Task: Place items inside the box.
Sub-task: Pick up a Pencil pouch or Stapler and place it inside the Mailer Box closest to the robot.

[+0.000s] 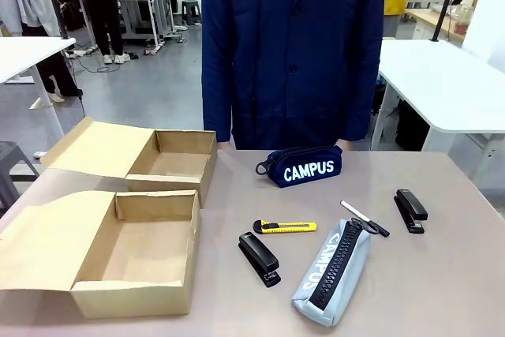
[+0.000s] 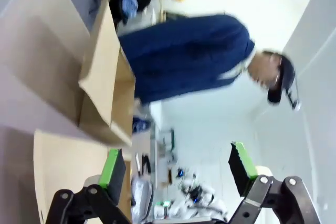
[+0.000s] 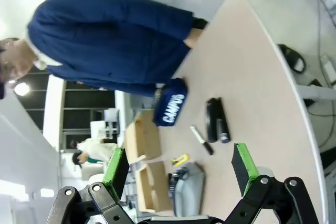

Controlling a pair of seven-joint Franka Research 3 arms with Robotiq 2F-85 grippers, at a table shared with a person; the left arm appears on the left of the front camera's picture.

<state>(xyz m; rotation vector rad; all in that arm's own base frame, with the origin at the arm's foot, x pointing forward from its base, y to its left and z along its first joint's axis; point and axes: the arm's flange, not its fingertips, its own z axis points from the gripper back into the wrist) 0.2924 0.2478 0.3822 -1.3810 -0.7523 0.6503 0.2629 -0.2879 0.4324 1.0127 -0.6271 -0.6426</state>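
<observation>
While right pincer [image 3: 179, 164] gapes, navy case [image 3: 170, 103] lies well ahead.

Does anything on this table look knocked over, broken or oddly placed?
Nothing looks broken or spilled. Only the thin pen stands out slightly: it lies slanted and appears to rest just beyond the far end of the grey pencil case, while everything else lies apart.

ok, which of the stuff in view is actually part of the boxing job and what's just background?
In the job: navy CAMPUS case; grey pencil case; yellow utility knife; middle stapler; right stapler; pen; near box and far box, both open, target unclear.
Just around: right white table; left white table; person in the navy coat, standing by.
</observation>
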